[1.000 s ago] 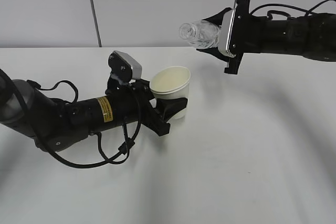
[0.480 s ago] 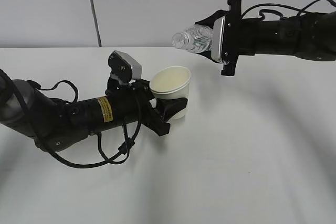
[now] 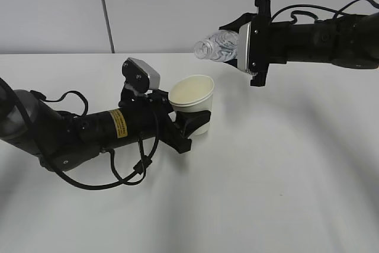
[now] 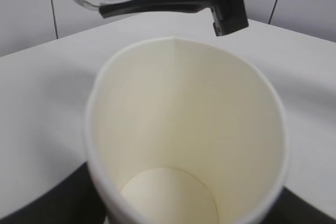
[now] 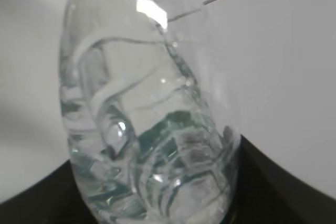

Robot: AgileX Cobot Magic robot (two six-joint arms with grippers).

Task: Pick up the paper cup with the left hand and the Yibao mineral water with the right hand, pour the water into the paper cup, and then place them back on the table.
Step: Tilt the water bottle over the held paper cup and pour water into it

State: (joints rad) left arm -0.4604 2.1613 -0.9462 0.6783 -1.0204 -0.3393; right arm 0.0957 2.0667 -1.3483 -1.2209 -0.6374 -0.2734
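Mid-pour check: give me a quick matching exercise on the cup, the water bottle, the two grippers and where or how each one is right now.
Column 1:
1. paper cup
2. Yibao mineral water
3. left hand
4. right hand

Column 2:
A. held up off the table, shut on the cup's lower wall
B. raised, holding the bottle from the right
C. upright, mouth open upward, dry inside as far as the left wrist view shows
D. tipped almost sideways in the air, open mouth pointing left, above and right of the cup

Pairs: 1-C, 2-D, 3-A, 4-B
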